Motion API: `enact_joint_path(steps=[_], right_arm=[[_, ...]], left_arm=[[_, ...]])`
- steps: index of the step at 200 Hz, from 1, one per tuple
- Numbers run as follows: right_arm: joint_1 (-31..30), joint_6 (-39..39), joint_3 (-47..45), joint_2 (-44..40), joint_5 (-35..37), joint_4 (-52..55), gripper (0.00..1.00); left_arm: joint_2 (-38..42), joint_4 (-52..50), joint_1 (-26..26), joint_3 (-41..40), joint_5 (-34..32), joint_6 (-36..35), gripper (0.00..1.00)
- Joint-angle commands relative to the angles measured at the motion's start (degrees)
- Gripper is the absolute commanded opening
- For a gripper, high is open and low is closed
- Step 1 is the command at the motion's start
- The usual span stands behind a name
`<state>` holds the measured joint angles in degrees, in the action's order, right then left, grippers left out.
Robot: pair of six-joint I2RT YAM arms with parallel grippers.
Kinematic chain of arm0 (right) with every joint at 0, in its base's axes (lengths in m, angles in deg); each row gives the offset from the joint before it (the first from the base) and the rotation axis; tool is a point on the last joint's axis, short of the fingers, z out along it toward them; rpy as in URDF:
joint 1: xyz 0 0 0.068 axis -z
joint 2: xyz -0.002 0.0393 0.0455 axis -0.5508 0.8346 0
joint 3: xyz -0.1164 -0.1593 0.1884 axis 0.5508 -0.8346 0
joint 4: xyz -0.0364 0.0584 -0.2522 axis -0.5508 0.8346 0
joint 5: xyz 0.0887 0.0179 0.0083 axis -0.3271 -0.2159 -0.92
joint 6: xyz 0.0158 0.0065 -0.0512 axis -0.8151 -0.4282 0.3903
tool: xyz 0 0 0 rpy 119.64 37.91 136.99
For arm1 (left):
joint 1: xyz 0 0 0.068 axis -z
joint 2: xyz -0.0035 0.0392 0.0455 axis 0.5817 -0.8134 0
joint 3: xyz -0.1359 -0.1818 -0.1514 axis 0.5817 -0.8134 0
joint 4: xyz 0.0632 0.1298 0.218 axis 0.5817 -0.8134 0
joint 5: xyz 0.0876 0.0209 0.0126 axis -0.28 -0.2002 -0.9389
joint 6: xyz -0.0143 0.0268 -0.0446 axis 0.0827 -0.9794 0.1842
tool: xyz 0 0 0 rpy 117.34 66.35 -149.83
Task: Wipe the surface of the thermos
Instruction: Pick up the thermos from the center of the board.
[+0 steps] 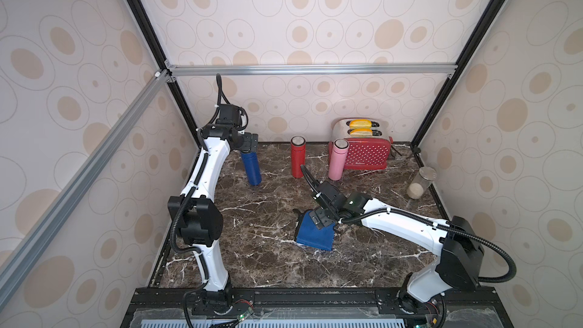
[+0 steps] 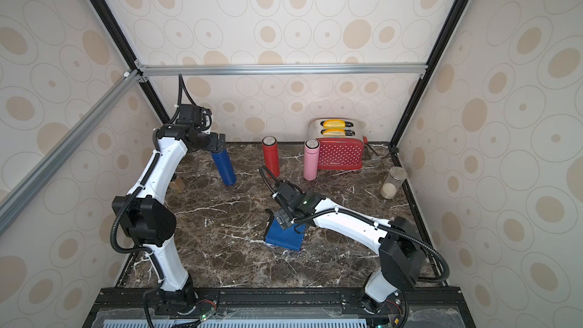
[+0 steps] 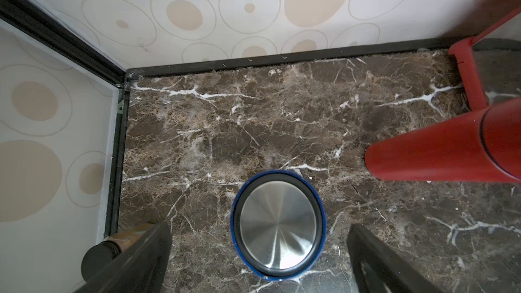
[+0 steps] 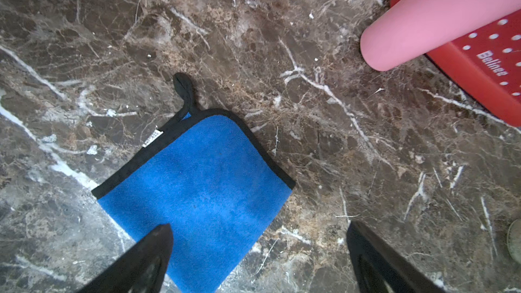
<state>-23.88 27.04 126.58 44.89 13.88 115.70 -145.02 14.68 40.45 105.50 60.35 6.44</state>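
Blue thermos point(image 1: 251, 168) stands at the back left of the marble table point(image 1: 268, 263), its steel-capped top directly beneath the left gripper point(image 3: 259, 228) — jaws spread wide to either side, clear of it. Right gripper point(image 4: 259, 226) hangs just above the blue cloth point(image 4: 197, 187) lying flat near the table's middle, jaws likewise spread, pinching nothing. Red thermos point(image 1: 297, 157) and pink thermos point(image 1: 337, 160) stand farther right — the pink one just before a red toaster point(image 1: 367, 154)
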Motion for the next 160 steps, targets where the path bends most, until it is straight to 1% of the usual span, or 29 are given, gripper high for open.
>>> enact_joint_path(steps=[1,21,70,97,111,126,160], right_arm=[[-0.7,-2.5,2.1,1.6,-1.2,1.9,1.00],[-1.3,-2.7,3.4,3.6,-2.6,3.5,1.00],[-2.6,-4.6,4.9,8.2,-4.7,4.4,1.00],[-2.7,-5.7,6.4,11.3,-5.2,5.3,1.00],[-2.8,-6.3,7.0,13.0,-6.3,5.7,1.00],[-2.8,-6.7,7.6,14.8,-8.1,6.4,1.00],[-2.8,-7.0,6.5,15.8,-10.0,6.0,1.00]], left_arm=[[-2.8,-5.8,0.8,4.2,1.2,-2.0,0.99],[-4.3,-5.7,1.2,4.5,1.9,-1.6,0.99],[-6.7,-7.0,2.0,4.7,1.1,-1.3,0.99],[-7.7,-8.2,2.4,4.9,0.3,-1.4,0.92],[-8.1,-8.4,2.5,4.7,0.3,-1.4,0.89],[-8.6,-8.8,2.6,4.7,0.0,-1.4,0.83],[-9.2,-8.9,2.8,4.3,0.0,-1.3,0.81]])
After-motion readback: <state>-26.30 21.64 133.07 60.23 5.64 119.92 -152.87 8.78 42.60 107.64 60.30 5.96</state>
